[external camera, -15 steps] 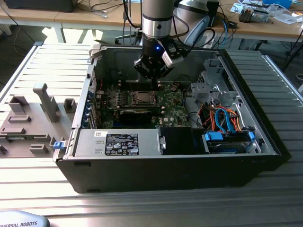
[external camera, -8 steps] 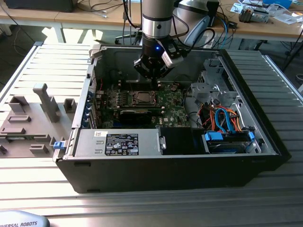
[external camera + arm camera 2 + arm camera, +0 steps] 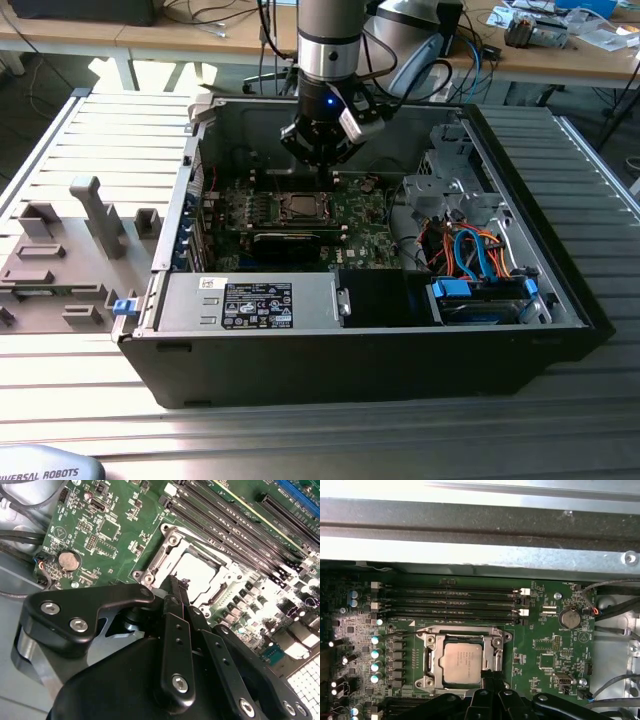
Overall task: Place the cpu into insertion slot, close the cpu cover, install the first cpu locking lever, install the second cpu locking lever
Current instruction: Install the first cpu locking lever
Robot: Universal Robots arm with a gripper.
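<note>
The cpu [image 3: 462, 662] lies with its silver top up in the insertion slot [image 3: 426, 661] on the green board, also seen in the second wrist view [image 3: 197, 572] and as a small square in the exterior view [image 3: 298, 208]. The cpu cover [image 3: 496, 642] lies flat as a metal frame around it. A thin wire lever [image 3: 400, 635] runs along one side of the socket. My gripper [image 3: 176, 582] is shut, its black fingertips pressed together at the socket's edge, close to the cover's rim. Inside the open case, it hangs just behind the socket [image 3: 322, 172].
Long memory slots [image 3: 450, 602] run beside the socket and a coin battery [image 3: 569, 618] sits nearby. The case wall [image 3: 250, 115] rises close behind the arm. A power supply [image 3: 250, 300], drive cage [image 3: 450, 185] and orange and blue cables [image 3: 480, 250] fill the case. Grey fixtures [image 3: 70, 250] stand at the exterior view's left.
</note>
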